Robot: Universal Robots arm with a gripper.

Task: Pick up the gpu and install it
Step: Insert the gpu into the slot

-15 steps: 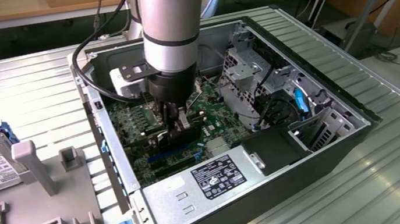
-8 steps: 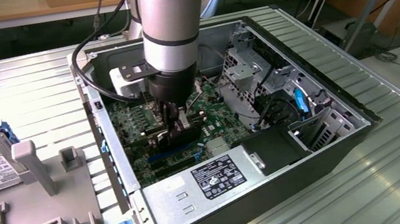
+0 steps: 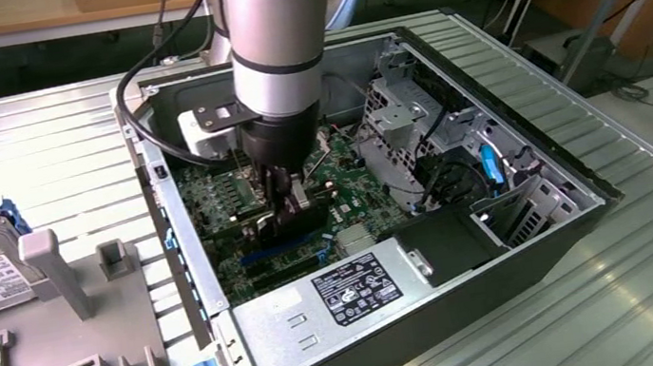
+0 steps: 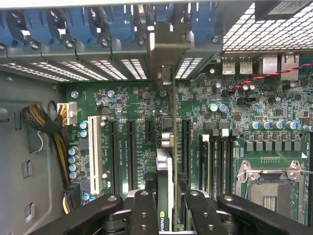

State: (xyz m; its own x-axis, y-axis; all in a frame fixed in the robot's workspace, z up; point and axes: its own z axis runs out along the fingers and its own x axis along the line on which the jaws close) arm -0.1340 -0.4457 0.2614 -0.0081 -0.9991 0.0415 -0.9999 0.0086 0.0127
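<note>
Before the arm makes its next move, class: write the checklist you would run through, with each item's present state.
1. gpu clamped between the fingers: ok.
2. gripper inside the case, above the motherboard: ok.
3. gpu on edge, running parallel to the slots: ok.
4. bracket end of the gpu towards the rear vents: ok.
5. red wire away from the gpu: ok.
6. gpu pressed fully into a slot: cannot tell.
</note>
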